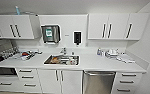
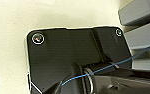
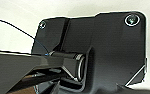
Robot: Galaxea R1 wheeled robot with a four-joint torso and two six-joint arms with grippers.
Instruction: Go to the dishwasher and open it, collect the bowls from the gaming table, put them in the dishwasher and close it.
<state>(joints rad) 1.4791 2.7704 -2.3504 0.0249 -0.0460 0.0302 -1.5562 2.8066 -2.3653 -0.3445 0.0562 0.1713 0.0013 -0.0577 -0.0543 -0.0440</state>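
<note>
The dishwasher [image 1: 99, 82] sits under the white counter [image 1: 91, 63], right of the sink, in the head view. Its brushed steel front is closed, and a horizontal bar handle [image 1: 99, 73] runs across its top. The bowls and the gaming table are out of view. Both wrist views look past the robot's dark plate at a pale floor, and I cannot make out the fingers of either gripper.
A steel sink [image 1: 61, 60] holding dishes is set in the counter's middle. White base cabinets [image 1: 59, 81] and drawers [image 1: 127, 81] flank the dishwasher. Dishes lie on the counter at left [image 1: 24, 54] and right [image 1: 113, 53]. Upper cabinets, a towel dispenser [image 1: 50, 33] and a side wall at right.
</note>
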